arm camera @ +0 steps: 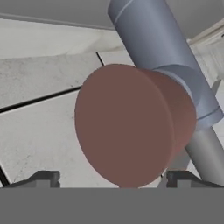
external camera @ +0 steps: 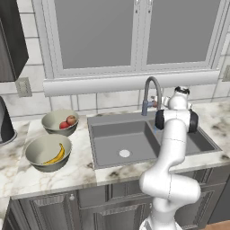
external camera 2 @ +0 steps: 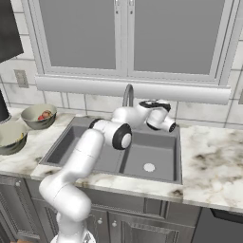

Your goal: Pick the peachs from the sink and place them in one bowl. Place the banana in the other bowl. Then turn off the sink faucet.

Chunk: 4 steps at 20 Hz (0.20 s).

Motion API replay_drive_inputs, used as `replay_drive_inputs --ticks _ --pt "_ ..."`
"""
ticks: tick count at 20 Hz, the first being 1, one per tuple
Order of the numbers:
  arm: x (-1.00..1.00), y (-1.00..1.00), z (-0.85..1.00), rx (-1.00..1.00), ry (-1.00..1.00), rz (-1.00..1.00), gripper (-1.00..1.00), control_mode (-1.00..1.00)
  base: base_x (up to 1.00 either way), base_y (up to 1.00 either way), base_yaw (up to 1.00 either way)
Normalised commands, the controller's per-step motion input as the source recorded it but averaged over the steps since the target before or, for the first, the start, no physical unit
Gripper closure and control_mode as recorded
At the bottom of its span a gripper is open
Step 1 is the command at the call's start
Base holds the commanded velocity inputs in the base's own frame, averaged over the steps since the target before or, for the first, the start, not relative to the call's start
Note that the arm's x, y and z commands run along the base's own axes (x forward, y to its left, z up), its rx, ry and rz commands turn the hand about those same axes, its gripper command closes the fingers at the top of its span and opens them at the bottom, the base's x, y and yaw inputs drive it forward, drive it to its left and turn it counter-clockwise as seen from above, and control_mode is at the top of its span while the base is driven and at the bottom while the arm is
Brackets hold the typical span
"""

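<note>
Grey steel rises behind the sink (external camera: pixel 148 143): the faucet (external camera: pixel 151 92) arches up at the back rim, between the two basins. In the hand view its tube (arm camera: pixel 162 57) slants across the tiled wall, and a reddish-brown round knob (arm camera: pixel 131 124) on its side sits right in front of the camera, between the two dark fingertips (arm camera: pixel 43 177) at the bottom edge. The gripper (arm camera: pixel 111 179) has its jaws wide apart, one on each side of the knob; whether either tip touches it I cannot tell.

From the right base camera the arm reaches over the sink's back edge, with the hand (external camera 2: pixel 161 119) close beside the faucet's base.

Left of the sink, two bowls stand on the marble counter (external camera: pixel 81 168), just beside each other. The far bowl (external camera: pixel 59 122), nearer the wall, holds both peaches (external camera: pixel 68 121), touching one another. The near bowl (external camera: pixel 48 152) holds the banana (external camera: pixel 56 155), lying along its inner wall. Both basins show bare dark floor, each with a small white drain (external camera: pixel 125 153).
</note>
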Motion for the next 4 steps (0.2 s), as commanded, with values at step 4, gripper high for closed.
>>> replay_drive_inputs --ticks 4 --pt "0.31 0.36 0.00 0.00 0.00 0.19 -1.00 -1.00 0.00 0.00 0.00"
